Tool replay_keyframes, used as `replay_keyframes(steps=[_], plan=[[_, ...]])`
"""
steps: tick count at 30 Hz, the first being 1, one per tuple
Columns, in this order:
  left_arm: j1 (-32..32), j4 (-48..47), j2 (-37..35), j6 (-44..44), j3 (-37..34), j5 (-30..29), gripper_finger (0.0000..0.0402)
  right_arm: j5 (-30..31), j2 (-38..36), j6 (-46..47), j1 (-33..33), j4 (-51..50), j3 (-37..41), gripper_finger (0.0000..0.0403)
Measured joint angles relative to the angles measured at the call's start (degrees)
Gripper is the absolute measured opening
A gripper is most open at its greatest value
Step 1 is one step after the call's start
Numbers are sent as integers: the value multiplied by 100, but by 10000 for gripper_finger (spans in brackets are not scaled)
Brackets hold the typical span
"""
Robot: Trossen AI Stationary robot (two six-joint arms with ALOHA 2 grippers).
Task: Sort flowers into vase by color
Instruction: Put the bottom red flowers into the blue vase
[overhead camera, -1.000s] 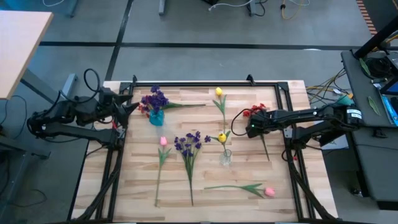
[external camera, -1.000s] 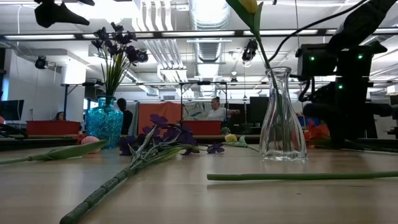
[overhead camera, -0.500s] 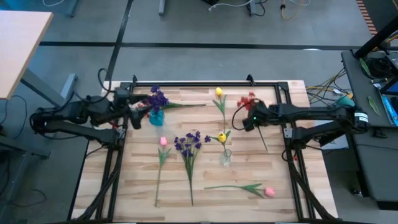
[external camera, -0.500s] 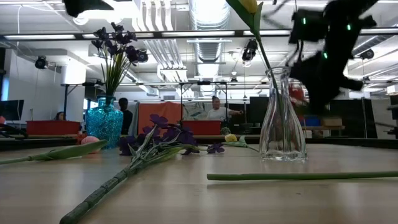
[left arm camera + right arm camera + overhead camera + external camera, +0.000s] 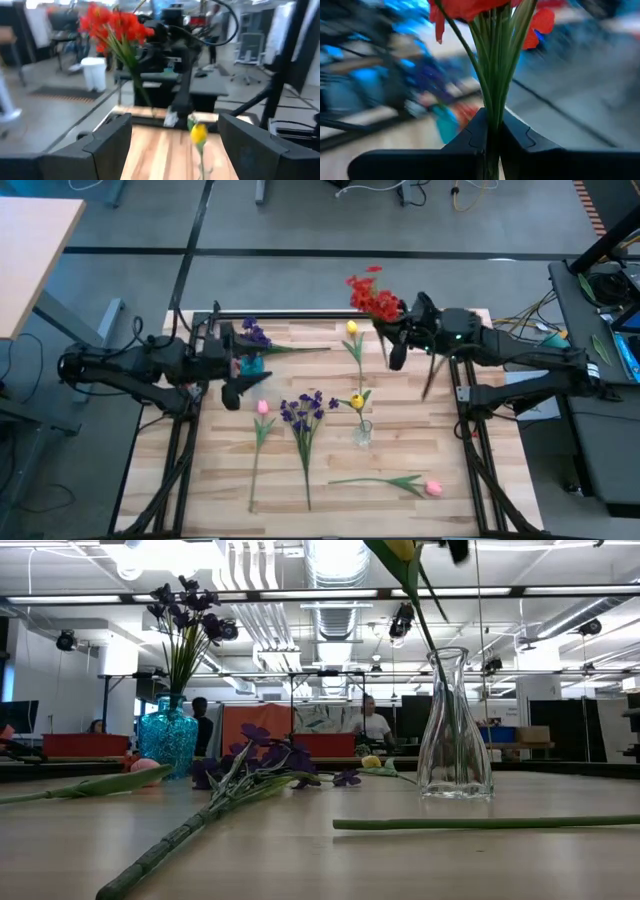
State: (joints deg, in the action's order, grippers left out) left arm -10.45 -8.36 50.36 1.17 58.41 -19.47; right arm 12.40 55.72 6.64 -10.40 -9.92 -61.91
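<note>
My right gripper (image 5: 392, 340) is shut on a red flower cluster (image 5: 372, 298), held high above the table's far right part; its blooms also show in the left wrist view (image 5: 115, 27). My left gripper (image 5: 236, 388) is open and empty, just to the near side of the blue vase (image 5: 250, 364), which holds purple flowers (image 5: 252, 335). A clear vase (image 5: 362, 432) holds a yellow bud (image 5: 357, 400). A yellow tulip (image 5: 352, 328), a pink tulip (image 5: 262, 408), a purple cluster (image 5: 303, 410) and a second pink tulip (image 5: 433, 488) lie flat on the table. My right gripper pinches the bundle of green stems (image 5: 492, 107) between its two fingers, a little below the red blooms (image 5: 470, 7). The fingers lie across the stems. The flower is lifted clear of the table, tilted, with its long stem end (image 5: 428, 385) trailing below and behind the gripper.
The wooden table has a black frame (image 5: 330, 315) along its edges. In the low view the clear vase (image 5: 455, 730) stands at the middle right, the blue vase (image 5: 168, 735) at the left, and a loose green stem (image 5: 480, 824) lies in front. People sit in the room behind.
My right gripper has risen from the table toward the far edge, carrying the red cluster, which has been lifted clear and tipped up, its blooms now past the far edge. My left gripper has moved toward the table's right and near side, past the blue vase.
</note>
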Motion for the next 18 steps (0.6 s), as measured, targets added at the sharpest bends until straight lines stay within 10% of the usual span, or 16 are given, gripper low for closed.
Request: replay_keyframes(steps=[18], plan=[[420,2667,1466,-1829,0,211,278,-3219,2206,-1069,191,1277,-2458,22]])
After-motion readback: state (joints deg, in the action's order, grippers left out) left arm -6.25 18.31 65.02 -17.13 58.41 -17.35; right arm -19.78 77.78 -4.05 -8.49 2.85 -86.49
